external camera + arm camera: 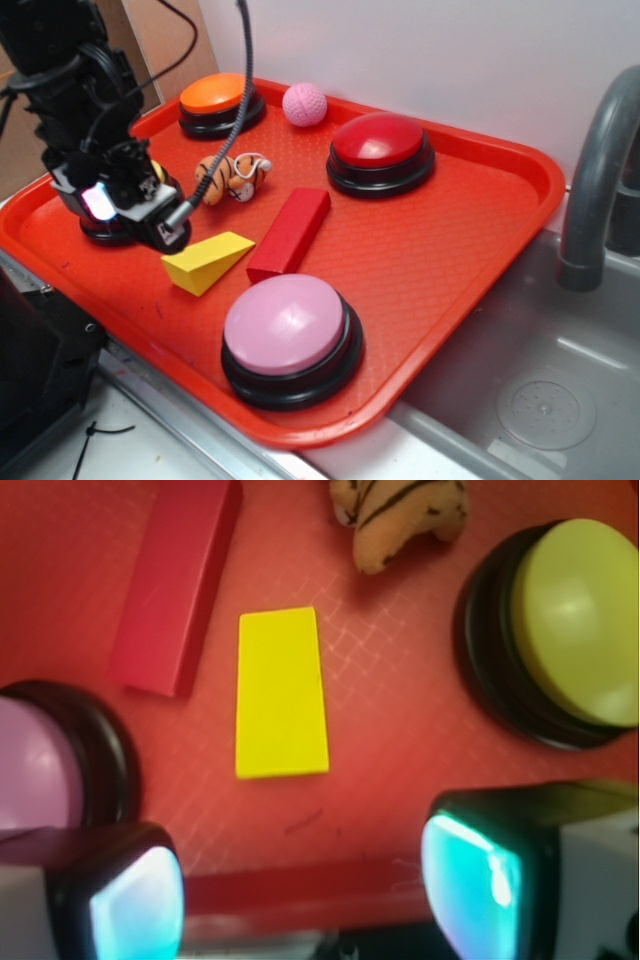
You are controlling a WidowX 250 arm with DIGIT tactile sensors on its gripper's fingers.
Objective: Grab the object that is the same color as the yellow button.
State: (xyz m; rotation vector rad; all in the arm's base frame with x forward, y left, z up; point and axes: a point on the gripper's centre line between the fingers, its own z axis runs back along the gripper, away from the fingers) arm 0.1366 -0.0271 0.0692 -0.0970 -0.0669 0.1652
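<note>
The yellow wedge block [207, 262] lies on the red tray [440, 260] left of the red rectangular block [290, 232]. In the wrist view the wedge [281, 692] lies just ahead of my fingers, between them in line. My gripper [140, 205] hovers over the tray's left side, above the yellow button, which it mostly hides in the exterior view. The yellow button [575, 625] shows at the right of the wrist view. My gripper [300, 890] is open and empty, with glowing pads [470, 880] wide apart.
A pink button [290, 335] stands at the tray's front, a red button [380, 150] and an orange button [220, 100] at the back. A pink ball [304, 104] and a small striped toy [232, 177] lie nearby. A sink and grey faucet [600, 170] are at the right.
</note>
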